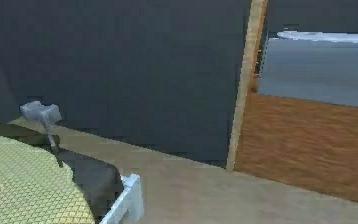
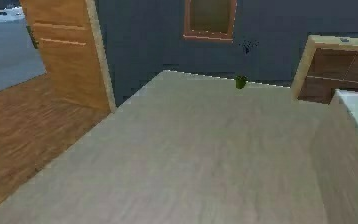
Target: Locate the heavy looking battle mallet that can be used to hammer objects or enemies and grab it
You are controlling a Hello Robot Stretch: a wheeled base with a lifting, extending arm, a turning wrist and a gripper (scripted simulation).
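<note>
We are facing the mallet [image 1: 42, 112] on the bed [image 1: 27, 185] at the forward view's left, handle slanting toward us; we cannot tell how the jaws are standing.

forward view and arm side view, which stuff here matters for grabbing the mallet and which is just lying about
For the job:
- mallet, grey head on a thin handle, by the bed at the forward view's left

Just lying about:
- bed with a yellow cover
- wooden door
- framed picture on the wall
- small green thing on the floor by the wall
- wooden cabinet
</note>
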